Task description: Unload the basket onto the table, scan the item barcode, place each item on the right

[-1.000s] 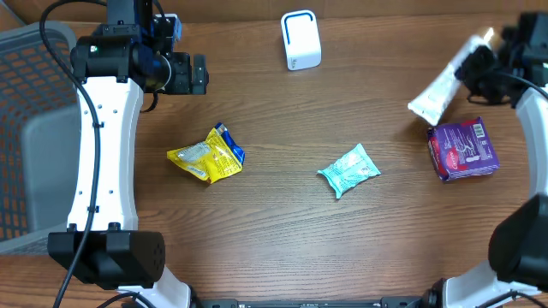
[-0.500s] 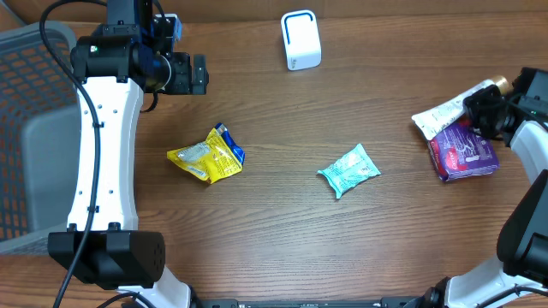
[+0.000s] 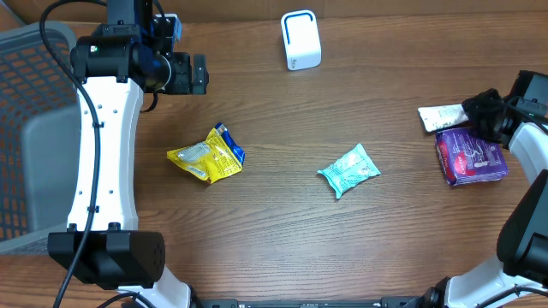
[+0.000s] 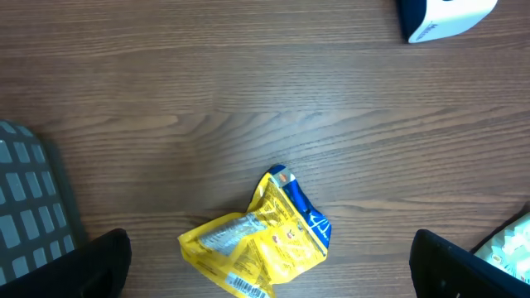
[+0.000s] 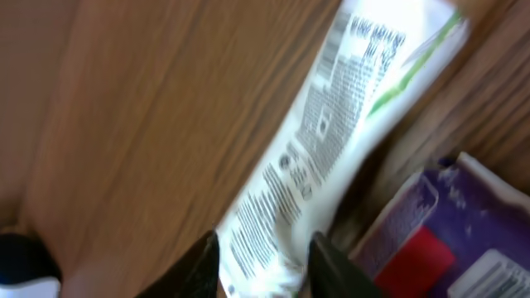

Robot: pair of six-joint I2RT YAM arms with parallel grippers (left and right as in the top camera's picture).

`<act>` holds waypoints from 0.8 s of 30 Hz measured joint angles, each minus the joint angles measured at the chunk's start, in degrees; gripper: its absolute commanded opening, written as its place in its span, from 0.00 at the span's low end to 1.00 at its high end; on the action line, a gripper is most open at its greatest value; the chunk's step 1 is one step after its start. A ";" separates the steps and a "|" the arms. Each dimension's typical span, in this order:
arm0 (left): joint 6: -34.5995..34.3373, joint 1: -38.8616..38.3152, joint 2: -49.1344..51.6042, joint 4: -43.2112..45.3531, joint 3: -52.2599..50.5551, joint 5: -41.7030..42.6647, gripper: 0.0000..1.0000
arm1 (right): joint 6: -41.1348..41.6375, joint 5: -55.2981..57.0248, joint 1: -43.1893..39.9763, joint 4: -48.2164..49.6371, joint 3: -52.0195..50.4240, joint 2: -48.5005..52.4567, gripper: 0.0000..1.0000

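A white packet (image 3: pixel 438 115) with printed text and a barcode lies flat on the table at the far right, its end against a purple packet (image 3: pixel 473 156). My right gripper (image 3: pixel 481 111) is at that end. In the right wrist view the white packet (image 5: pixel 331 141) runs between the parted fingers (image 5: pixel 323 261) of the right gripper (image 5: pixel 263 266), and the picture is blurred. The white and blue scanner (image 3: pixel 300 40) stands at the back centre. My left gripper (image 3: pixel 199 74) hangs wide open, high over a yellow packet (image 4: pixel 261 240), with nothing in it.
A teal packet (image 3: pixel 348 169) lies mid-table and the yellow packet (image 3: pixel 208 154) left of it. A grey mesh basket (image 3: pixel 26 128) fills the left edge. The scanner (image 4: pixel 447 16) shows at the top right of the left wrist view.
The right arm has brought the white packet down from a raised tilt to lie flat beside the purple packet, which slid slightly right. Its jaws have parted. The left arm has not moved.
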 measured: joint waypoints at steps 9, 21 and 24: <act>0.00 0.00 0.00 0.00 0.00 0.00 0.99 | -6.56 -5.51 0.24 -14.12 3.15 -8.63 0.53; 0.00 0.00 0.00 0.00 0.00 0.00 1.00 | -10.56 -13.35 18.75 -33.03 4.70 -15.78 0.54; 0.00 0.00 0.00 0.00 0.00 0.00 1.00 | -9.75 -11.74 24.20 -33.16 2.84 -13.31 0.54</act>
